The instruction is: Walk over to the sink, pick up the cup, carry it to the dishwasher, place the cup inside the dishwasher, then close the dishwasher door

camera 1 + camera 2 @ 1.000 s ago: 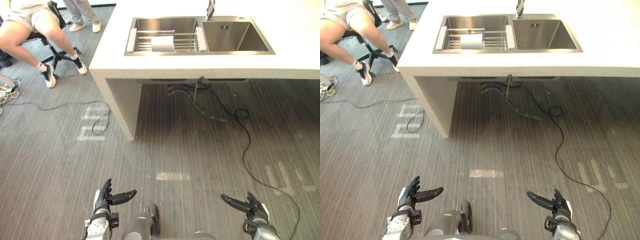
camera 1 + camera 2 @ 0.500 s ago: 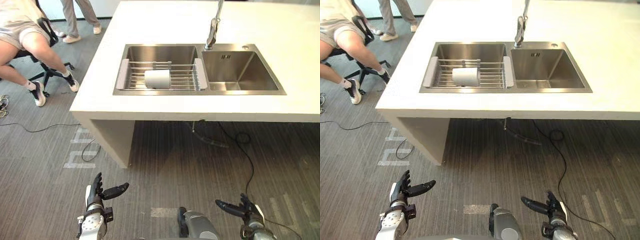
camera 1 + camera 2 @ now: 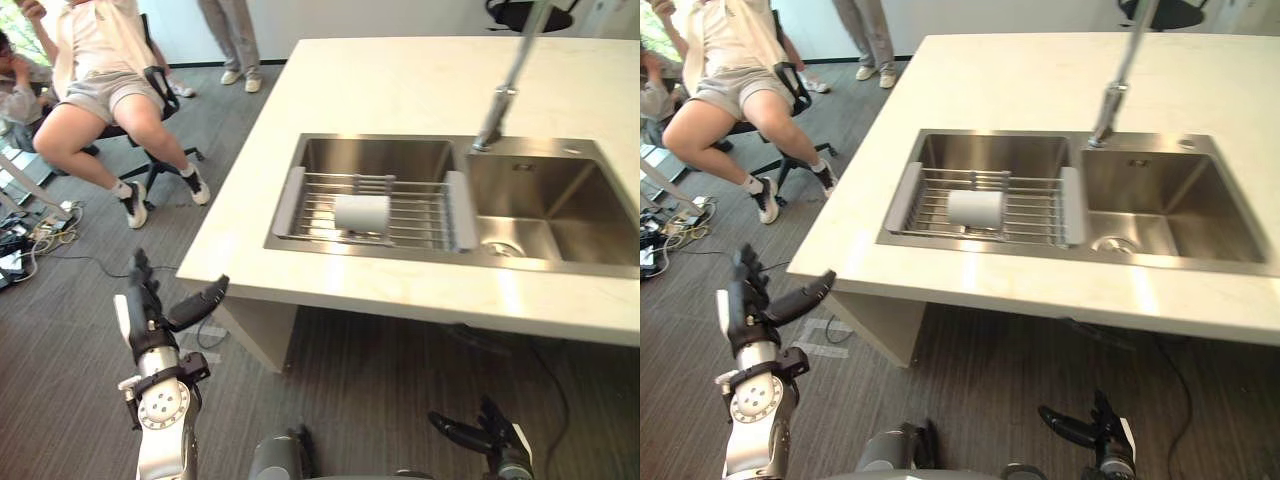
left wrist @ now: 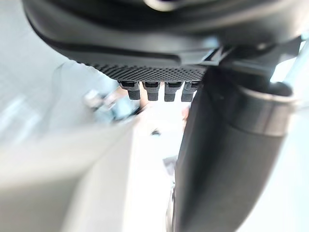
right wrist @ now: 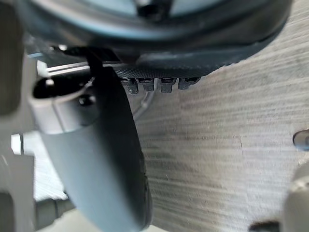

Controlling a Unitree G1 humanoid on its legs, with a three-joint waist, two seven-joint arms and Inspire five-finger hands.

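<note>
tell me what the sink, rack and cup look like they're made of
The sink: brushed stainless steel, going by its grey sheen and soft reflections. The rack: thin metal wires, probably steel too, with paler end bars that may be plastic. The cup: matte white with no gloss; ceramic, plastic or paper, cannot tell.

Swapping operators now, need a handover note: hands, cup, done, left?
Left hand open, empty, raised beside the counter's corner. Right hand open, empty, low over the floor.
Cup lies on its side on the rack across the sink's left basin, untouched.
Done: walk to the sink, about there.
Left: pick up cup, carry to dishwasher, place inside, close door.
</note>
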